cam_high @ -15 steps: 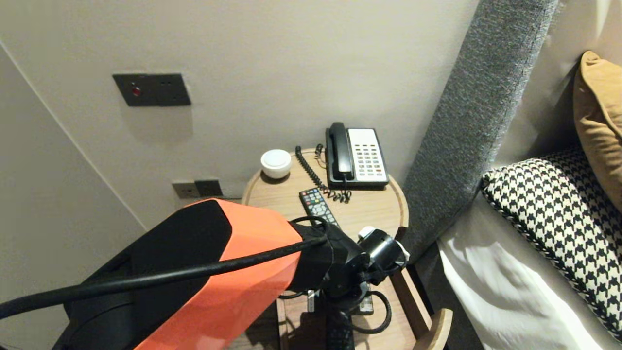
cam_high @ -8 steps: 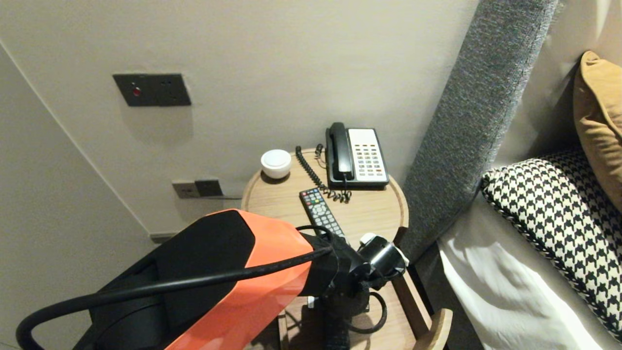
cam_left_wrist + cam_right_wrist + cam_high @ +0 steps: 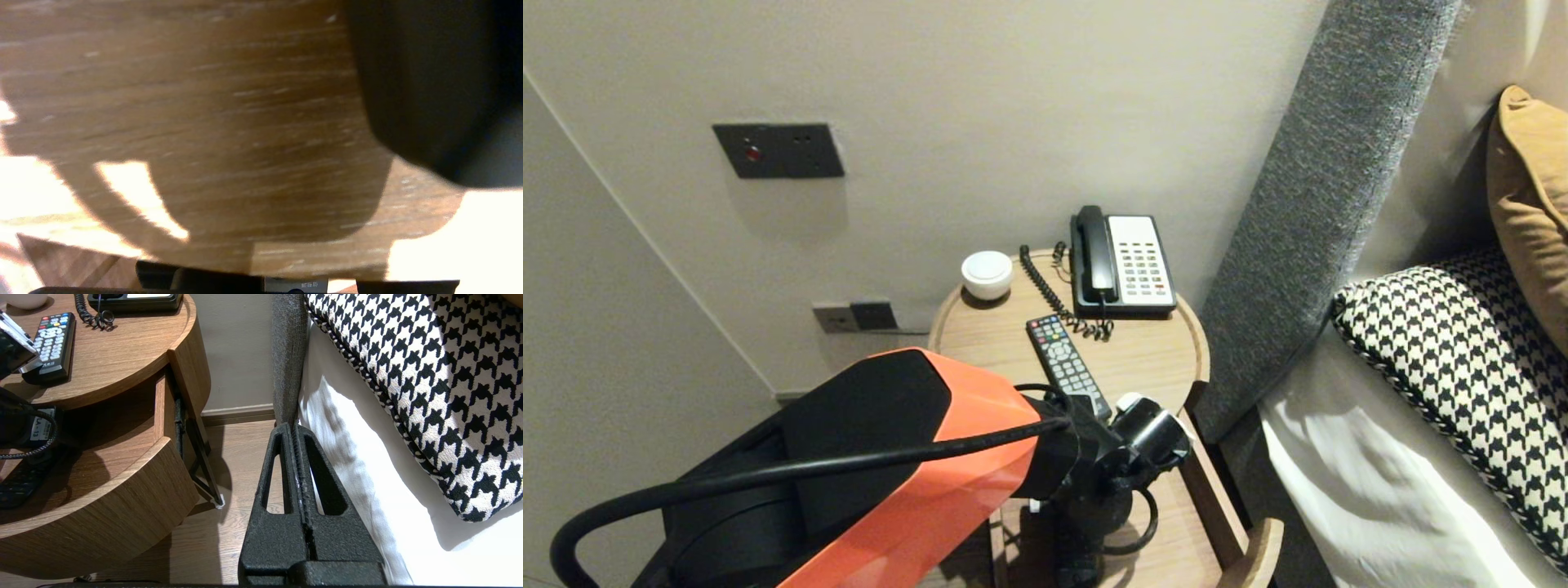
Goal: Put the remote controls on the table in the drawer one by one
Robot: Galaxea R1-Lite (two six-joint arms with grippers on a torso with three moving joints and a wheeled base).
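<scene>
Jaws of the right gripper (image 3: 293,428) are pressed together, parked beside the bed (image 3: 367,498). The left gripper (image 3: 1086,535) hangs inside the open drawer (image 3: 122,428) of the bench (image 3: 1152,351), over a dark flat thing (image 3: 18,484). Its jaws stand about half open. A remote (image 3: 1066,363) lies on the bench top, apart. By my judgement the drawer is opened and reached into, with the dark thing now gripped.

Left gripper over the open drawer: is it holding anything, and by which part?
Yes, a dark flat thing, but by which part cannot be told: the left gripper is down in the drawer, and its own wrist hides the place of the grip. The right gripper holds nothing.
</scene>
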